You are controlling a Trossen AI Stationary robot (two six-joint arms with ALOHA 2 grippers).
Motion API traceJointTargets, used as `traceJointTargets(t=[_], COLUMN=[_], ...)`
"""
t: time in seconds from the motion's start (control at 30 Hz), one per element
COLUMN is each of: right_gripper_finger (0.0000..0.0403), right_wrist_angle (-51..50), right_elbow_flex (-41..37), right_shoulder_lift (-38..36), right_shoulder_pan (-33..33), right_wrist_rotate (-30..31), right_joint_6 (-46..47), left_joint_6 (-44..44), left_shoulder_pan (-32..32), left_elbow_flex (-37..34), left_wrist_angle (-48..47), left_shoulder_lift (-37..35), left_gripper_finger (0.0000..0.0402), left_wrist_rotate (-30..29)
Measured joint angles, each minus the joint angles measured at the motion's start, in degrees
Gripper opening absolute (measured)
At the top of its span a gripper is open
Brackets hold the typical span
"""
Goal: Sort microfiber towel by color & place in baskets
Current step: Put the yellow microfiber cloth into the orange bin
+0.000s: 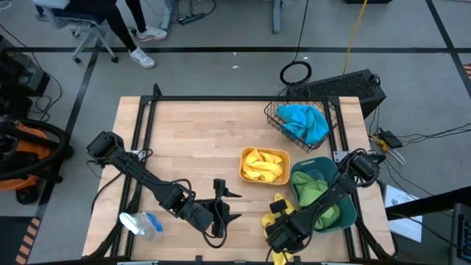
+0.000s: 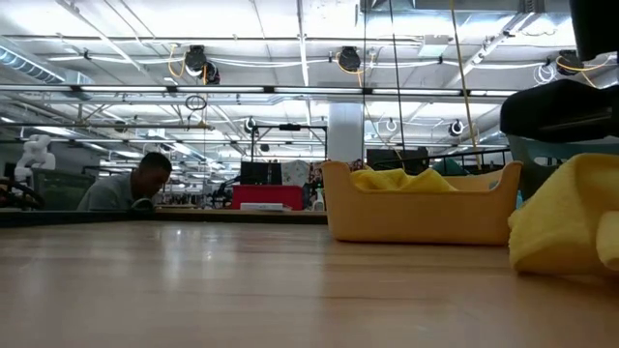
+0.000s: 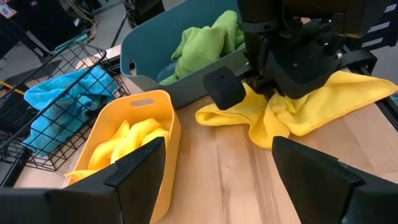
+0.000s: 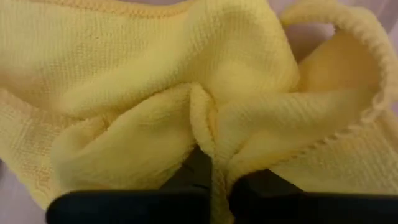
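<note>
Towel in play: yellow towel [image 1: 278, 208] lying on the counter [image 1: 199, 132] near its front edge, just beside the teal bin [image 1: 352, 210] and a bit in front of the orange bin [image 1: 246, 156].
Right gripper [image 1: 283, 237]: down on that towel, jaws pressed together on a pinched fold of it. The wrist view shows a ridge of cloth squeezed between the two dark fingers [image 4: 186, 180], so I'd say it has a solid bite in the middle rather than a flimsy corner.
Left gripper [image 1: 224, 210]: parked high over bare counter to the towel's left, jaws spread wide with nothing between them, basically waiting out of the way.
Orange bin: already has yellow cloth [image 1: 265, 165] in it, so this towel almost certainly belongs there.
Teal bin: holds green towels [image 1: 316, 193].
Wire basket [image 1: 274, 118]: back right, with a blue towel [image 1: 305, 121] inside.
Progress guess: mostly sorted, and this looks like the only loose towel left.
Watch out: hanging corners could catch the orange rim on the way over.
</note>
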Motion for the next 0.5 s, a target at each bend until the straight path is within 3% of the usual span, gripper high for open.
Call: traceJointTargets(t=[0.5], right_gripper_finger=[0.0008], right_wrist_angle=[-14.35], right_elbow_flex=[13.09], right_shoulder_lift=[0.22], right_shoulder_pan=[0.24], right_wrist_rotate=[0.19], right_joint_6=[-0.7], left_joint_6=[0.09], left_shoulder_pan=[0.13], left_elbow_flex=[0.0], left_wrist_angle=[2.79], left_shoulder_lift=[0.0], left_gripper_finger=[0.0302], left_wrist_rotate=[2.08])
